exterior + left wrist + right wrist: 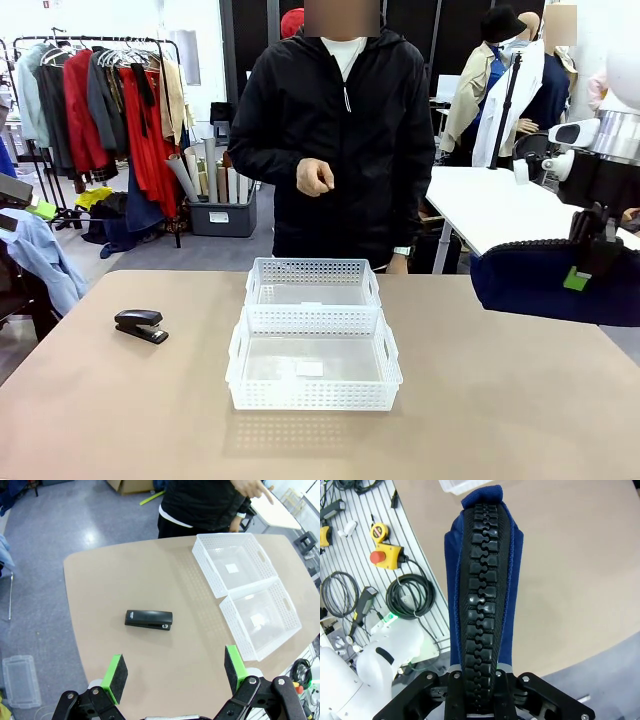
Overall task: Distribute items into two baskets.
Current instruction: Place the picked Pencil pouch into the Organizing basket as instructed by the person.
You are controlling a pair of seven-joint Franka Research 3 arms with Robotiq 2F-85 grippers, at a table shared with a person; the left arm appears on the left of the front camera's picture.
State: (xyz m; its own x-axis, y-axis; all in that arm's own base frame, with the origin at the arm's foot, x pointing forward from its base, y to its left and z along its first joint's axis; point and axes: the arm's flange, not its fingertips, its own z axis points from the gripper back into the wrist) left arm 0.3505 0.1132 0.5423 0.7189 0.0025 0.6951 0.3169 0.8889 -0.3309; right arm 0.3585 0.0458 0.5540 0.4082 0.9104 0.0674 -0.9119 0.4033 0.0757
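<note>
The right end effector [590, 270] is clamped shut partway along the navy zip pouch [535, 282] and holds it in the air off the right side of the table [500, 410], clear of the surface. The right wrist view shows the chunky black zip running straight out from between the fingers, so the grip pinches the pouch along its spine. That probably keeps the soft fabric from folding and lets it be carried level to a basket. The left end effector [175, 672] hangs high over the left end of the table with its green pads spread wide and nothing between them. The black stapler [148, 619] lies flat on the table below and ahead of it, which reads as waiting to fetch that item. The two white perforated baskets stand in the middle of the table, touching end to end. Both the near basket [313, 398] and the far basket [313, 268] are empty. The stapler sits well apart from them to the left. Nothing lies between the pouch and the baskets. A person stands just behind the far basket with one hand [317, 178] raised at chest height, not over either basket. Being about as long as a basket is wide, the pouch likely needs lining up before it goes in.
</note>
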